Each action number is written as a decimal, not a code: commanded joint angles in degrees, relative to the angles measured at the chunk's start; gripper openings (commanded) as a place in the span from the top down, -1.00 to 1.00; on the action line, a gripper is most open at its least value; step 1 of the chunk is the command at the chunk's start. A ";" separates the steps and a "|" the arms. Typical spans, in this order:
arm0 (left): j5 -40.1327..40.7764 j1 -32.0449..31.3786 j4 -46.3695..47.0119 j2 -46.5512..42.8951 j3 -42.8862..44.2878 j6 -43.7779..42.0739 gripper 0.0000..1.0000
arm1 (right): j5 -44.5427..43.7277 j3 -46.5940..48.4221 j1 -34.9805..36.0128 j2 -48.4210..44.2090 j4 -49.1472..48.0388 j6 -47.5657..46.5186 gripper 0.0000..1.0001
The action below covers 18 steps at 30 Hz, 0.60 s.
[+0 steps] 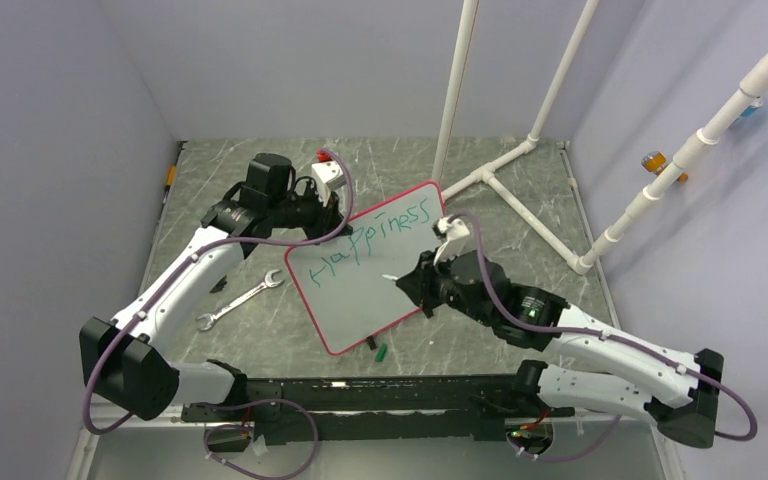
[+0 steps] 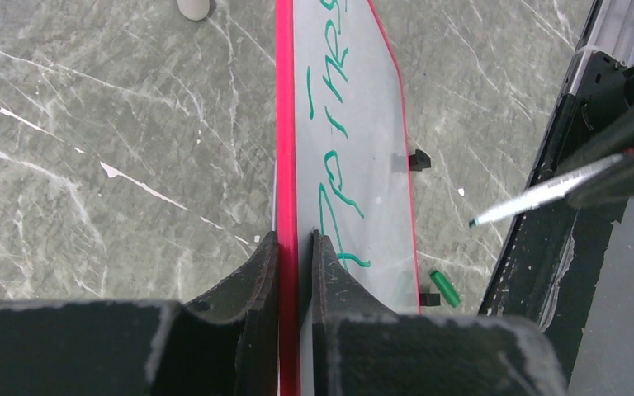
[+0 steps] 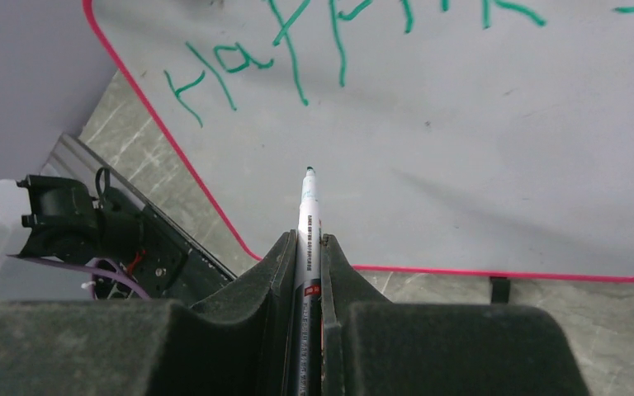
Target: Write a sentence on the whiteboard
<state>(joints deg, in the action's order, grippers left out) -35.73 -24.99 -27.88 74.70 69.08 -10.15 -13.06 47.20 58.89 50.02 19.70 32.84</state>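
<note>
The whiteboard (image 1: 375, 270) with a red-pink frame stands tilted on the table and bears one green line reading "Happiness" (image 1: 372, 238). My left gripper (image 1: 332, 215) is shut on the board's upper left edge; in the left wrist view the jaws (image 2: 295, 247) clamp the red frame (image 2: 285, 124). My right gripper (image 1: 415, 282) is shut on a white marker (image 3: 308, 216) with a green tip. The tip hovers well clear of the blank lower part of the board (image 3: 462, 165), below the word. The marker also shows in the left wrist view (image 2: 537, 195).
A metal wrench (image 1: 240, 300) lies on the table left of the board. The green marker cap (image 1: 381, 351) lies by the board's lower edge, near a black clip foot (image 2: 418, 159). A white pipe frame (image 1: 520, 150) stands at the back right.
</note>
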 commanded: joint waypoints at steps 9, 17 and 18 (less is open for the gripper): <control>5.09 0.03 6.27 -3.00 -1.81 -1.62 1.00 | -14.77 4.57 15.09 12.42 -11.47 -1.81 1.00; 7.22 0.04 5.69 -3.02 -1.61 -2.12 1.00 | -15.60 6.34 16.94 19.77 -19.46 -5.71 1.00; 7.19 0.08 5.67 -3.06 -1.62 -2.03 1.00 | -15.59 6.88 16.95 20.67 -20.19 -5.99 1.00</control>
<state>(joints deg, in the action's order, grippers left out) -34.20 -25.06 -26.00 73.17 67.22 -9.30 -26.41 50.04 75.33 68.69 6.52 29.63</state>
